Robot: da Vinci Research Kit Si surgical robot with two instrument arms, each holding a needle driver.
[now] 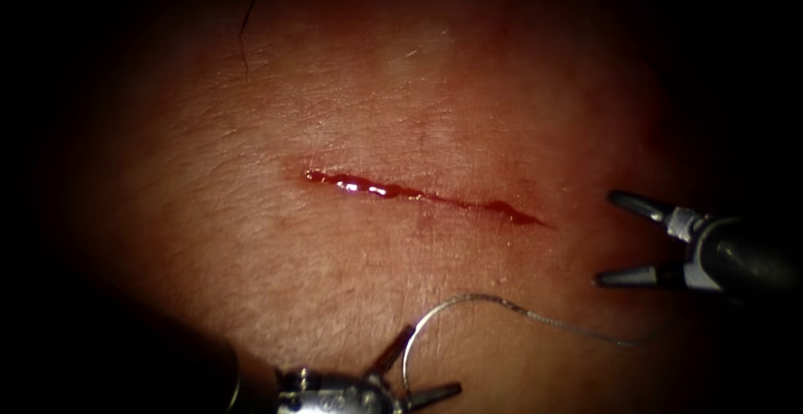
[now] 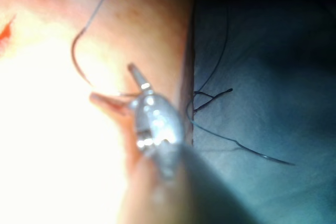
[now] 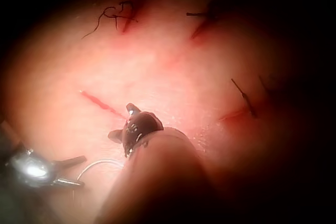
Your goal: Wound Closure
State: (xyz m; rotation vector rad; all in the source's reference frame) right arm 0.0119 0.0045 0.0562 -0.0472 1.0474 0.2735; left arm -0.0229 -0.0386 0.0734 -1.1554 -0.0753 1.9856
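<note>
A: Tissue is pale pink and finely creased, the cut a thin glossy red line at centre frame.
B: Needle?
A: A slim steel needle curves free on the surface below the cut, its thread trailing right.
B: Tools?
A: Left tool, bottom edge, is spread around the needle's curve; right tool, right edge, is spread and empty, with bare skin between.

Left tool sits below the cut, jaws spread wide; right tool lies off its right end, jaws also spread.
</note>
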